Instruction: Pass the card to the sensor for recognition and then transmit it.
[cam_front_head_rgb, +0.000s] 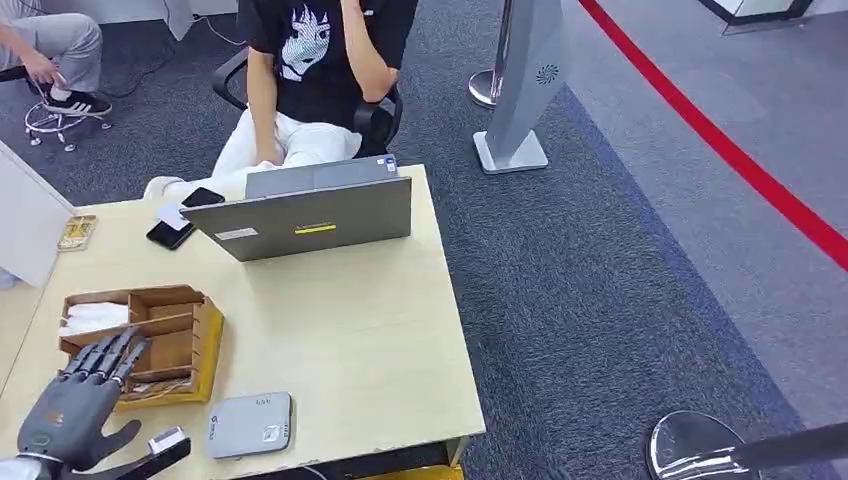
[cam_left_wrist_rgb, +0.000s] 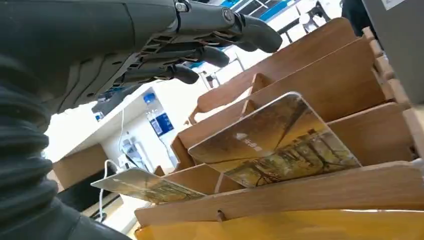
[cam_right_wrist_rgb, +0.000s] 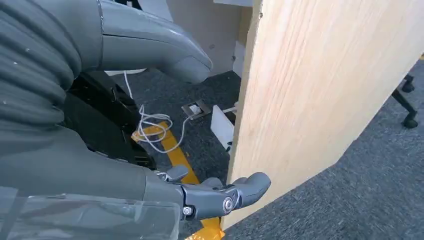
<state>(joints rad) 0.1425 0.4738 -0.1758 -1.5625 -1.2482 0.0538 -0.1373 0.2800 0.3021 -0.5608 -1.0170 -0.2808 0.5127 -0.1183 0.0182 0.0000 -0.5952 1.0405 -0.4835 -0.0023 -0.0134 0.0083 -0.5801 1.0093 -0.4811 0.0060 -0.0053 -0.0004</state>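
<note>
A wooden card rack (cam_front_head_rgb: 165, 335) stands at the table's front left on a yellow base. In the left wrist view a card (cam_left_wrist_rgb: 275, 142) with a golden picture leans in one of its slots, and a second card (cam_left_wrist_rgb: 145, 185) lies lower in another. My left hand (cam_front_head_rgb: 85, 400) hovers at the rack's near side, its fingers (cam_left_wrist_rgb: 200, 55) stretched out above the cards and holding nothing. The grey sensor box (cam_front_head_rgb: 250, 425) lies flat on the table, just right of that hand. My right hand (cam_right_wrist_rgb: 125, 170) hangs empty below the table beside a wooden panel (cam_right_wrist_rgb: 310, 90).
A grey laptop (cam_front_head_rgb: 310, 215) stands open at the table's far side, with a person seated behind it. Two phones (cam_front_head_rgb: 180, 215) lie left of the laptop. A silver stand (cam_front_head_rgb: 520, 90) and a red barrier belt (cam_front_head_rgb: 740, 165) are off to the right. Cables (cam_right_wrist_rgb: 155, 130) lie on the floor.
</note>
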